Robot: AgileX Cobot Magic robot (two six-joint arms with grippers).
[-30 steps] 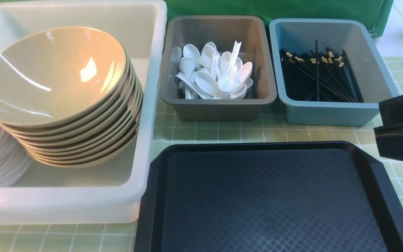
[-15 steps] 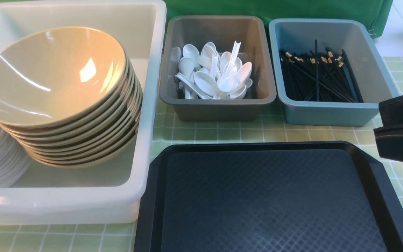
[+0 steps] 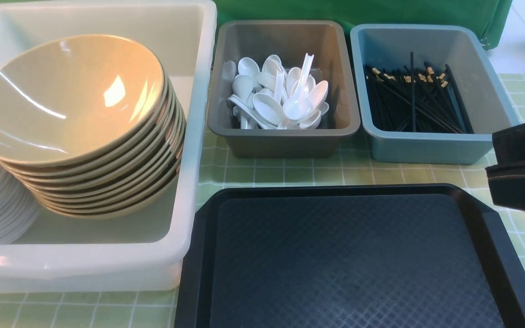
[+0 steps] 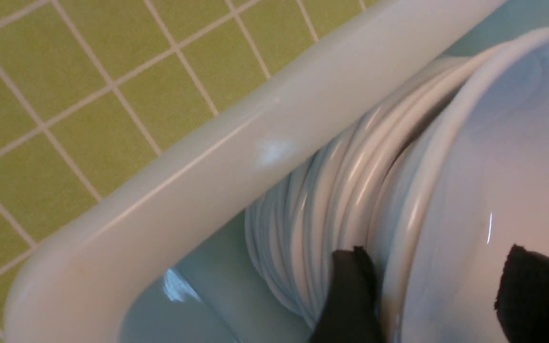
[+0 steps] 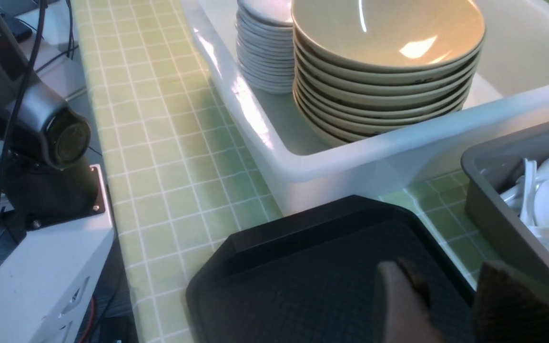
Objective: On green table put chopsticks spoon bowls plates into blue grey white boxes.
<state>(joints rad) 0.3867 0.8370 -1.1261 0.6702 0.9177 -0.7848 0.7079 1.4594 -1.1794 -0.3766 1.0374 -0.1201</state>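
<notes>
Straddling top plate (image 4: 484, 157) rim, left hand (image 4: 439, 290) apart (tips cropped) | right hand (image 5: 451, 305) apart, empty

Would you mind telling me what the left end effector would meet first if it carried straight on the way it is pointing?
Most likely the top white plate: the left end effector straddles its rim, one finger outside the stack, one inside the dish, within the white box. Depth is unclear.

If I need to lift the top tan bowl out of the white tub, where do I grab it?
Pinch the top bowl by its raised right rim, coming from above. The stack tilts, so that edge stands clear of the bowls below, while the white tub wall blocks a side approach.
</notes>
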